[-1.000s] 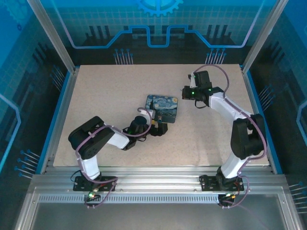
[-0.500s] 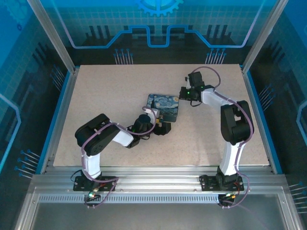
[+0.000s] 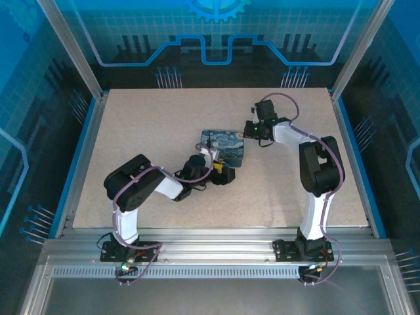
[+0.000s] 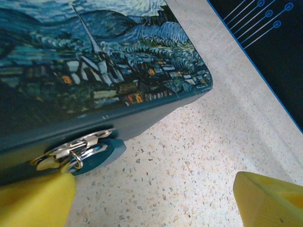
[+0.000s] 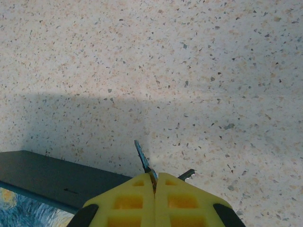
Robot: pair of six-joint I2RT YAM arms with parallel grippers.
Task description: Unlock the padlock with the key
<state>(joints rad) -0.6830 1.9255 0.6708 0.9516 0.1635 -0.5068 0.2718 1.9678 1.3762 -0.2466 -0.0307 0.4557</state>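
So the padlock (image 4: 105, 149), a small teal-bodied one, hangs off the metal hasp (image 4: 78, 142) on the front wall of the Starry Night tin (image 3: 223, 146), its body right against the tin.

The left gripper (image 4: 151, 187) is down low in front of it with the jaws spread wide and nothing between them. One yellow finger (image 4: 33, 201) is right up by the hasp and the other sits well off to the side.

The right gripper (image 5: 154, 182) is pinched shut on the key (image 5: 142, 157), blade poking out past the fingertips. A second key (image 5: 187, 174) sticks out beside it, probably from the same ring. It hovers just off the tin's other side.

Looks like the step here is the left arm getting a hold on the lock so the right can bring the key in. To do it well, the left gripper should probably shift over so the lock body sits centred between the fingers before it closes, and clamp the body, not the hasp or shackle. Otherwise the lock will likely swing away when the key pushes on it.

Can't see the keyhole from any view, so the left arm may need to tilt the lock until the slot faces the right arm. The spare key could snag on the way in.
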